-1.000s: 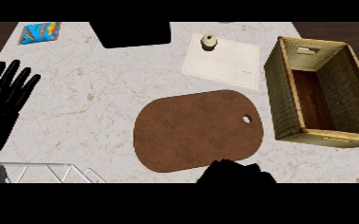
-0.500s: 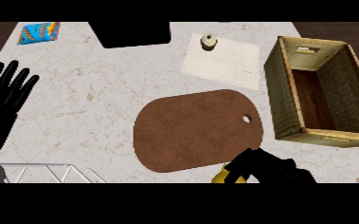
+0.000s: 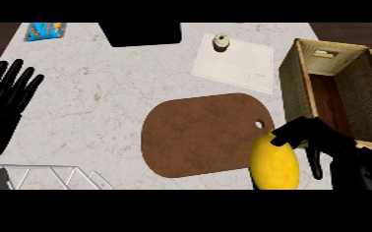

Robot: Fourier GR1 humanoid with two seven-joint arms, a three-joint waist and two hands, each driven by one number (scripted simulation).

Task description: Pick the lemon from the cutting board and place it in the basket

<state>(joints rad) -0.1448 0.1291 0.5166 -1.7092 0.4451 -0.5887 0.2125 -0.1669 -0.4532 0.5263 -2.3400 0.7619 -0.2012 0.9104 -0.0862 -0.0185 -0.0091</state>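
Status: pick step complete, as far as I can judge; place step pending.

My right hand (image 3: 320, 140) has its fingers curled round the lemon (image 3: 274, 163) and grasps it from the lemon's right side. The lemon shows at the lower right edge of the board (image 3: 196, 132), overlapping the board's rim in the head view. I cannot tell from this view whether it has cleared the board surface or touches it.

The basket (image 3: 291, 83) stands just right of the board, with its long axis running away from me. Its interior shows a bare wooden floor; no lemon lies in it. My right hand sits just below the basket's near end.

My left hand (image 3: 16, 91) rests at the left edge of the view, fingers straight and released, holding nothing. It takes no part in the task.

Remaining work, by my judgement:
1. Raise the lemon above the basket's near wall.
2. Carry it over the opening.
3. Lower it and release the fingers.

Risk: the near wall stands between my hand and the opening, so clearance matters.
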